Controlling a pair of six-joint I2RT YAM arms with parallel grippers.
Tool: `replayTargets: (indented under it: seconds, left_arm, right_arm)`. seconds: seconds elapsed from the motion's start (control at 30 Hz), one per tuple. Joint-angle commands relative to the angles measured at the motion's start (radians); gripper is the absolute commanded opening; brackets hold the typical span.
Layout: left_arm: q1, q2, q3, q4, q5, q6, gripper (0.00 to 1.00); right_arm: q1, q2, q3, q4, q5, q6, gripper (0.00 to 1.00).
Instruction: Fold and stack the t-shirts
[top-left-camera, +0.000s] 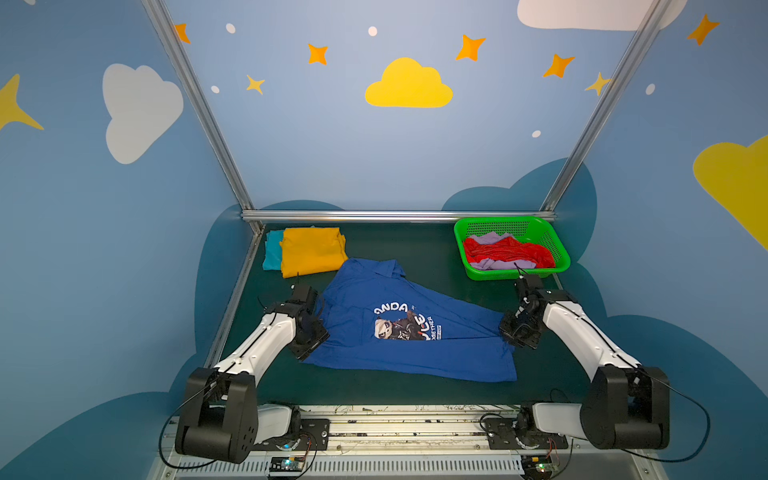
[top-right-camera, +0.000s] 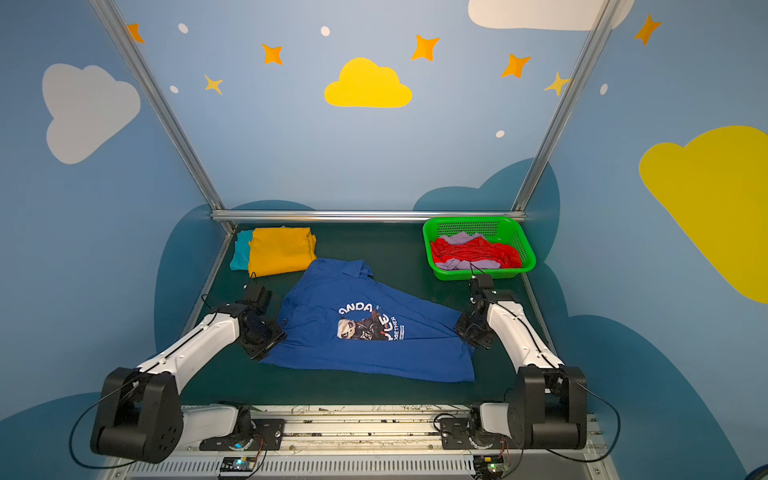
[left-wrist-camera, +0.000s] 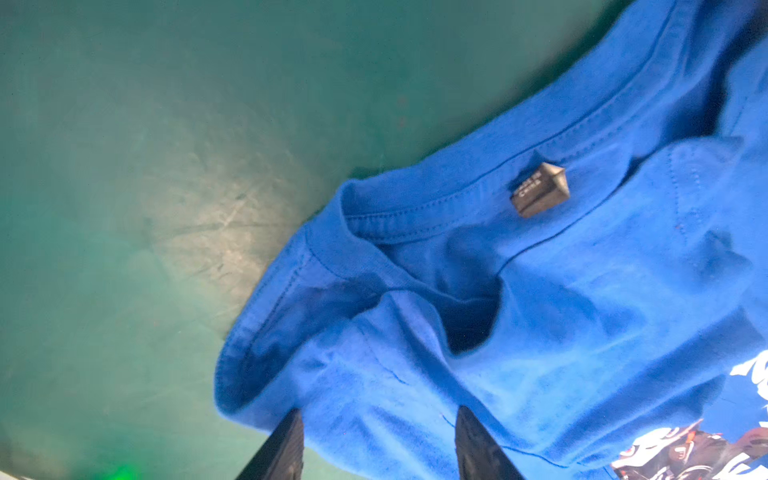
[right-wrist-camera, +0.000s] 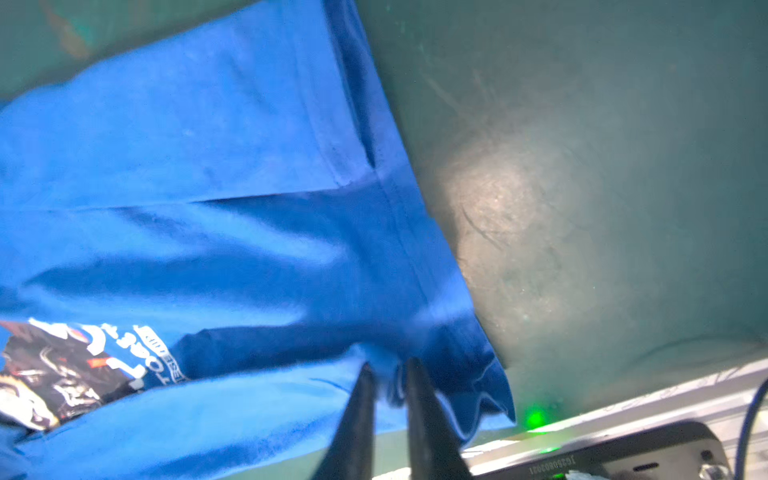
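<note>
Blue panda t-shirt (top-left-camera: 395, 299) lies spread at tabletop (top-left-camera: 415, 249) centre for folding; right gripper (right-wrist-camera: 389, 363), nearly closed, pinches its hem; left gripper (left-wrist-camera: 379, 411) half-open, straddling collar-side cloth.

A robot lab booth, with aluminium frame (top-left-camera: 399, 215) and cloud-painted walls (top-left-camera: 332, 145).

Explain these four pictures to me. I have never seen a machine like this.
Two robot arms, each ending in a two-fingered gripper, work at a green table. Two pictures look down from above; two come from cameras on the wrists. A blue t-shirt lies spread out. Behind it a folded yellow t-shirt lies on a teal t-shirt. The green basket holds a red t-shirt and a lilac t-shirt. The left gripper stands open over the collar; the right gripper pinches the shirt's edge.
</note>
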Motion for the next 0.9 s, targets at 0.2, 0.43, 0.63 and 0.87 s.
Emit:
replayTargets:
  seconds: [0.2, 0.43, 0.63, 0.87]
  left_arm:
    - [0.01, -0.006, 0.011, -0.022, -0.001, 0.015, 0.59]
    - [0.009, 0.027, 0.027, -0.02, -0.001, 0.009, 0.59]
    - [0.01, 0.046, 0.037, -0.022, 0.0, 0.007, 0.58]
    - [0.01, 0.045, 0.027, -0.005, 0.008, 0.008, 0.58]
  right_arm:
    - [-0.002, 0.117, 0.033, 0.039, -0.002, -0.003, 0.34]
    - [0.001, 0.215, 0.04, 0.106, -0.027, -0.009, 0.32]
    - [0.001, 0.202, 0.038, 0.12, -0.045, -0.01, 0.0]
    - [-0.001, 0.039, 0.056, 0.0, -0.005, 0.001, 0.0]
